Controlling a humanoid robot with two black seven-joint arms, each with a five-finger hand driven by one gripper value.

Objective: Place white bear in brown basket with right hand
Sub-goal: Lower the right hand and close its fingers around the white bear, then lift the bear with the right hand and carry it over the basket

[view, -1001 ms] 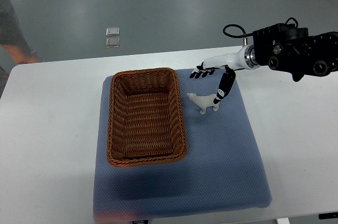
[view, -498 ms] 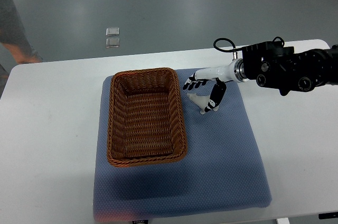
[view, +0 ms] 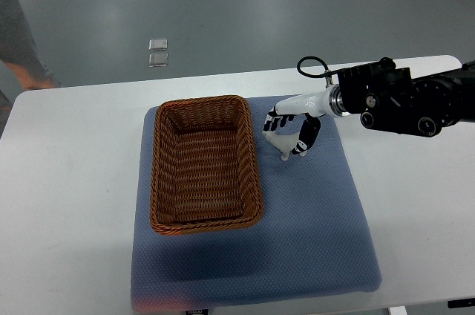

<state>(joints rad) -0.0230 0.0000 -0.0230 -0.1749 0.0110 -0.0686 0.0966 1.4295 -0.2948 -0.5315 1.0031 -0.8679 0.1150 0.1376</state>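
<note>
Since a second ago the right robot hand (view: 288,131) has dropped over the white bear (view: 281,142), which itself seems to have shifted only a little. On the left, the brown basket (view: 204,162) has not moved; it sits on the mat's left half, its long side running away from the camera, with nothing inside that I can see. Its right rim lies just beside the bear, with a thin strip of mat between them.

Next comes the bear: a small, pale, glossy-looking figure, lying on the mat with a narrow end pointing left toward the basket. Most of its body is still in view between the fingers and thumb, though its exact pose is hard to read. The black-tipped fingers (view: 273,119) curl around it from above and the thumb side reaches down on its right, so the robot hand appears to be closing on the toy, but whether it is firmly clamped I cannot tell (no lift is visible).

To do this step well, I judge the fingers should finish wrapping the thick middle of the body, not the thin end, since a smooth figure would likely squirt out of a pinch. Then lift straight up high enough to clear the woven rim before carrying left, and release low over the basket floor.

Further right, the dark forearm (view: 401,99) stretches across the white table (view: 67,181) from the right edge.
</note>
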